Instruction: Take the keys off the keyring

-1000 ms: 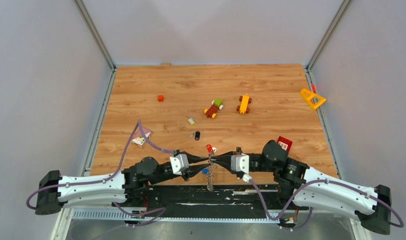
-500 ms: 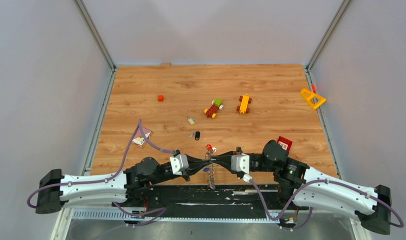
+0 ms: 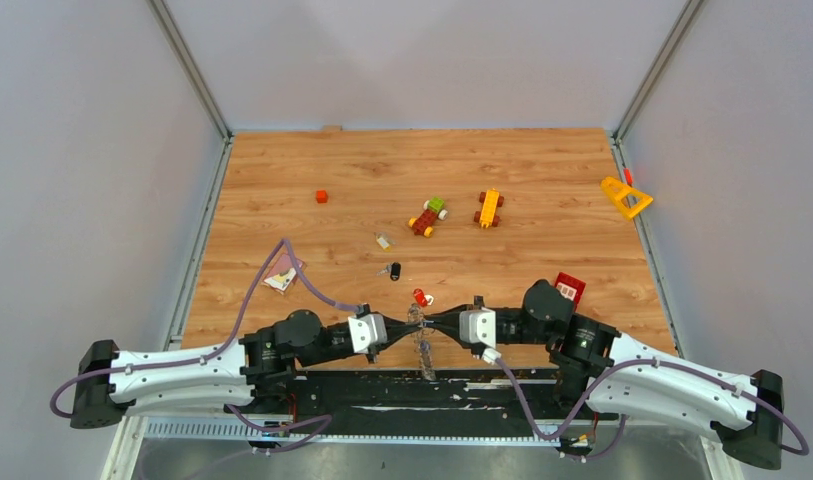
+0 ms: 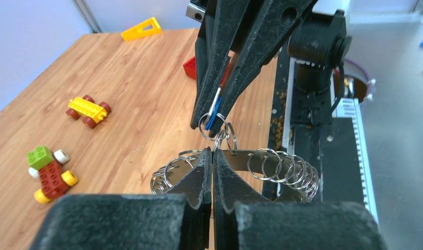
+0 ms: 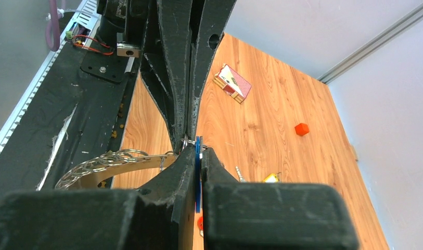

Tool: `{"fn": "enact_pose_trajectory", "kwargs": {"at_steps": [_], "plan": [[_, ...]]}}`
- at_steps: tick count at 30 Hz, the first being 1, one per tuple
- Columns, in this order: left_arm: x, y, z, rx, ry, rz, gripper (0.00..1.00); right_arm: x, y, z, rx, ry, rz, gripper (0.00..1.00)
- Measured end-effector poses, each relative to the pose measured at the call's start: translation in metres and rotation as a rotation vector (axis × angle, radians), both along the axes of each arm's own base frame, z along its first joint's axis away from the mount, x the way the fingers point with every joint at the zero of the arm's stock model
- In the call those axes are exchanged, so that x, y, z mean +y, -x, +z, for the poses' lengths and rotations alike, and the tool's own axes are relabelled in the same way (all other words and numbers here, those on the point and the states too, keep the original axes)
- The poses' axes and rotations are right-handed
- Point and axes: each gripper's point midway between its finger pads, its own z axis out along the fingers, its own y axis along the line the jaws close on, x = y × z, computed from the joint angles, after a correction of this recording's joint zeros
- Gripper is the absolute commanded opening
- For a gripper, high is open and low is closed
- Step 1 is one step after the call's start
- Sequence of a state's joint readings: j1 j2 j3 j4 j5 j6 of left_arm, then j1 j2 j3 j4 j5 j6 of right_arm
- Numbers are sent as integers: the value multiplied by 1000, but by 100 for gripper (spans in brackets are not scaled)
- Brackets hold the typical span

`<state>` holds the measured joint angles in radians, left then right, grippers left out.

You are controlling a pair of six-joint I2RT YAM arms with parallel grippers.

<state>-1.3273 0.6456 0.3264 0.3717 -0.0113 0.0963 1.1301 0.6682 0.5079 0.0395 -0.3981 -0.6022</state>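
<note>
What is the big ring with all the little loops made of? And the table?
The keyring looks like bare silver metal: it is shiny and its thin wire loops glint. The table looks like smooth wood, or maybe wood-print laminate: orange-brown with grain lines.

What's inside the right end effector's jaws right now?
A blue key, edge-on, pinched in the shut right end effector; its small ring pokes out at the tips. The fingers cover the blade.

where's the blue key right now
The small blue key is pinched at the tips of the right end effector, mid-frame in the left wrist view. It faces the left end effector, which grips the silver metal keyring by the wooden table's near edge.
</note>
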Motion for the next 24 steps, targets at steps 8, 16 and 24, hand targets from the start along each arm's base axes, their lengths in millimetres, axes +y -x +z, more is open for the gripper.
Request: {"fn": "enact_pose_trajectory", "kwargs": {"at_steps": [8, 16, 24], "plan": [[-1, -1, 2, -77, -160, -22, 0, 2, -4, 1, 18, 48, -15, 0], [-2, -5, -14, -114, -304, -34, 0, 8, -10, -16, 58, 140, -34, 0], [-1, -8, -29, -120, -376, -33, 0, 9, -14, -31, 89, 205, -53, 0]]}}
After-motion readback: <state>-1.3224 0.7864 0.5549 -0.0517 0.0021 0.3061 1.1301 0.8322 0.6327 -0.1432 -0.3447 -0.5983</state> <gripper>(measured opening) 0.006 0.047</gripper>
